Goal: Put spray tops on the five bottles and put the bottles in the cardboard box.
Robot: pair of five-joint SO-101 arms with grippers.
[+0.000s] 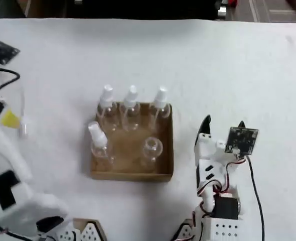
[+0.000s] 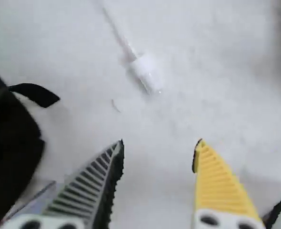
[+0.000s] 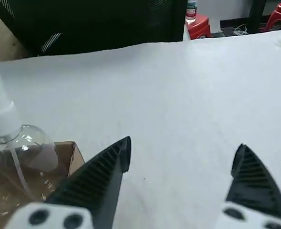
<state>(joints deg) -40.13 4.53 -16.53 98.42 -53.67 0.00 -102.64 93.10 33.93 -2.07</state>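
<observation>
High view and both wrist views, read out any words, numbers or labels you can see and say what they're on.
No text can be read anywhere.
The bottles and the cardboard box: no print visible.
The circuit board on an arm: markings too small to read.
The small bottle behind the table: label too blurred to read.

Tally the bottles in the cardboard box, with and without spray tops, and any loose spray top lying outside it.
Bottles with spray tops on: 4
Bottle without a top: 1
Loose spray top: 1
Total: 6
</observation>
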